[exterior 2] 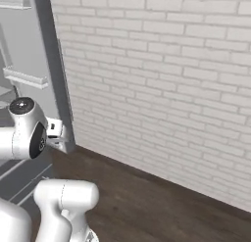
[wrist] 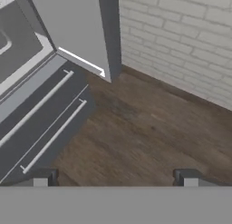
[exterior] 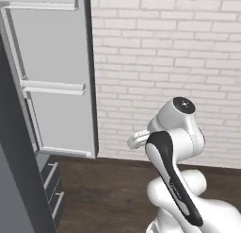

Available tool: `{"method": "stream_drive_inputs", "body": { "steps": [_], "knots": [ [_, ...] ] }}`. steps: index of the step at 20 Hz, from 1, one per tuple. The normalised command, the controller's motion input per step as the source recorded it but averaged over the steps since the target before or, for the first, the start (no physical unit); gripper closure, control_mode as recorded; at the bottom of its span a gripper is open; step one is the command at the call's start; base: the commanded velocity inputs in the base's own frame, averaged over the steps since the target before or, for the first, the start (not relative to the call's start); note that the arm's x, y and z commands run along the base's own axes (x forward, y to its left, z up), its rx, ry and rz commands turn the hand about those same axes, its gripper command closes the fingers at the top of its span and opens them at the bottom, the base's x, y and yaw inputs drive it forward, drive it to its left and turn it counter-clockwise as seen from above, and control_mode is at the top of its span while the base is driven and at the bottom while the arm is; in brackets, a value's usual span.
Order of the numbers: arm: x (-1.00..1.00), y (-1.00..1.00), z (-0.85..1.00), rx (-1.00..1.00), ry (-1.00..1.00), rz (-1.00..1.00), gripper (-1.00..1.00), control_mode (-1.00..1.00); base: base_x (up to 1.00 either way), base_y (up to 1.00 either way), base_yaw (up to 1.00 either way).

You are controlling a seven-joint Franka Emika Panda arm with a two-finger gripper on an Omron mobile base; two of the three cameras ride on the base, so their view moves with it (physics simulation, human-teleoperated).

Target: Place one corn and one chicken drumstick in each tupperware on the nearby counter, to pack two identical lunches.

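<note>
The corn, the chicken drumsticks, both tupperware and the counter are out of view. My arm is folded close over its base, with the hand (exterior: 137, 140) tucked beside the elbow and facing down at the floor. In the hand view my gripper (wrist: 115, 178) is open: its two dark fingertips (wrist: 41, 177) stand wide apart with nothing between them, above bare wooden floor. From the right base view the hand (exterior 2: 56, 131) sits just in front of the grey door's edge.
A tall grey open door (exterior: 56, 86) with pale shelf rails stands at the left. Dark drawers with silver bar handles (wrist: 45, 123) lie below it. A white brick wall (exterior 2: 162, 89) runs behind, above brown wooden floor (wrist: 136, 128).
</note>
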Motion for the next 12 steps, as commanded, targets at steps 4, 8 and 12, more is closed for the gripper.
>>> {"method": "stream_drive_inputs", "body": {
  "steps": [4,8,12],
  "knots": [
    [0.0,0.0,0.0,0.0,0.0,0.0,-1.0,1.0,0.01,-0.33,-0.26],
    [0.0,0.0,0.0,0.0,0.0,0.0,-1.0,1.0,0.56,-0.01,0.07],
    [0.0,0.0,0.0,0.0,0.0,0.0,-1.0,1.0,0.95,0.0,-0.13]
  ]
}}
